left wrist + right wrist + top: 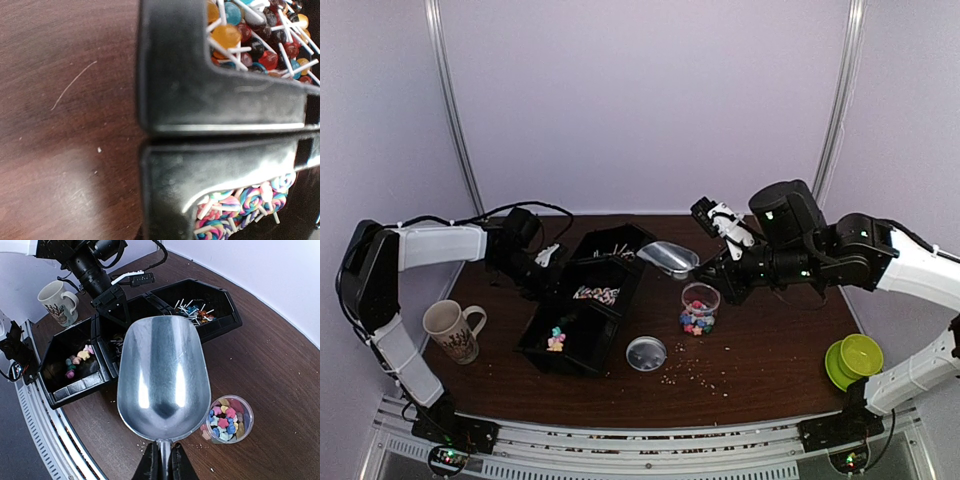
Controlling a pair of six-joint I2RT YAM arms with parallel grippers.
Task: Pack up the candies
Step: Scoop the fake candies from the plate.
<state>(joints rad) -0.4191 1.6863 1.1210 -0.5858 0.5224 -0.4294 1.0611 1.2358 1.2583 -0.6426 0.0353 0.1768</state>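
Scoop point(162, 375) sits empty, right gripper point(162, 460) clamped on its handle so it reaches bins point(82, 386) ahead, cup point(250, 412) of candies point(226, 421) just right.

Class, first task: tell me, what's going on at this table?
The right fingers hold an empty metal scoop in the air beside a clear cup that is partly filled with candies. The left fingers are at the black bins; whether they grip one cannot be told. A few more candies lie in the near bin, and the lid lies on the table by the cup.
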